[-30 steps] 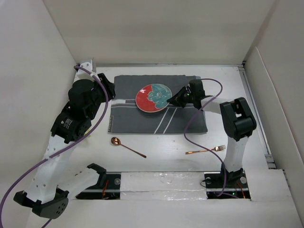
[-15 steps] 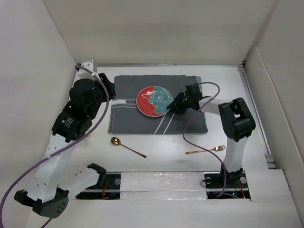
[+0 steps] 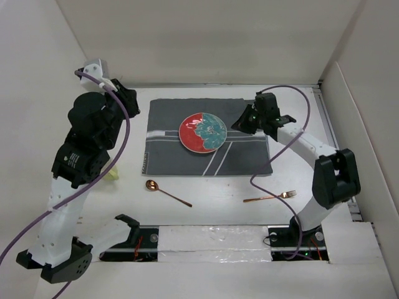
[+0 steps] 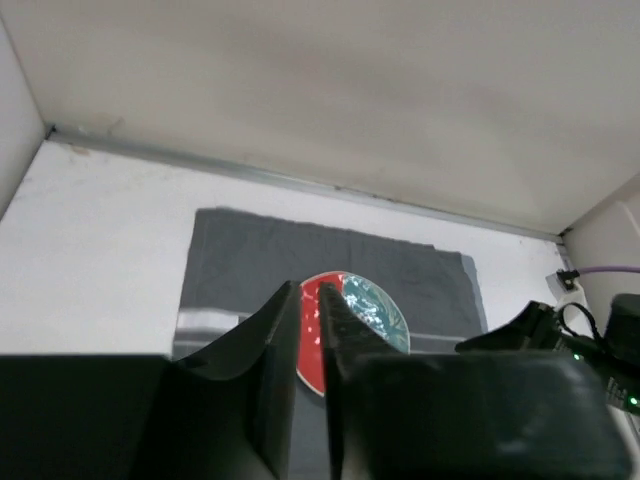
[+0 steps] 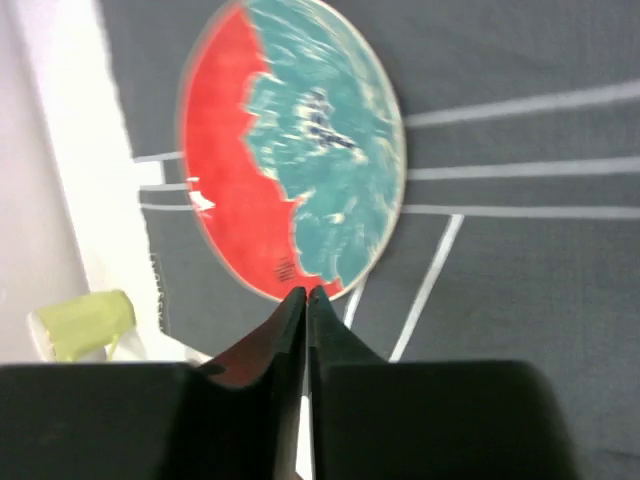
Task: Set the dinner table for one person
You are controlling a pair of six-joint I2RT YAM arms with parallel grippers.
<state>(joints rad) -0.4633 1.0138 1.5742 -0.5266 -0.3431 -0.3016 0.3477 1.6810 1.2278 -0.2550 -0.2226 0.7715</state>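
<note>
Since both wrist views show the fingers, we log hands first. The right hand [image 5: 305, 293] is closed, fingertips touching, gripping nothing. It sits over the right part of the mat [image 3: 181, 159], just beside the right rim of the plate [image 3: 202, 132]; it touches nothing. The left hand [image 4: 312, 292] is all but closed, with a thin slit between its fingers and nothing in it. It hangs high over the far-left corner of the surface [image 3: 212, 212], pointing toward the plate.

We see the surface spanning the whole floor between white side walls [image 3: 31, 93]. The dark grey, white-striped mat lies flat mid-surface, nearer the far edge. The red and teal plate lies on the mat's far-centre part.

On bare surface just off the mat's near edge we mark the spoon [image 3: 167, 192], left of centre, bowl leftward. The fork [image 3: 270, 197] lies toward the near-right corner, tines rightward, well apart from the spoon. A green cup [image 3: 113, 175] sits near the left edge, partly hidden by the left arm [image 3: 81, 156].
</note>
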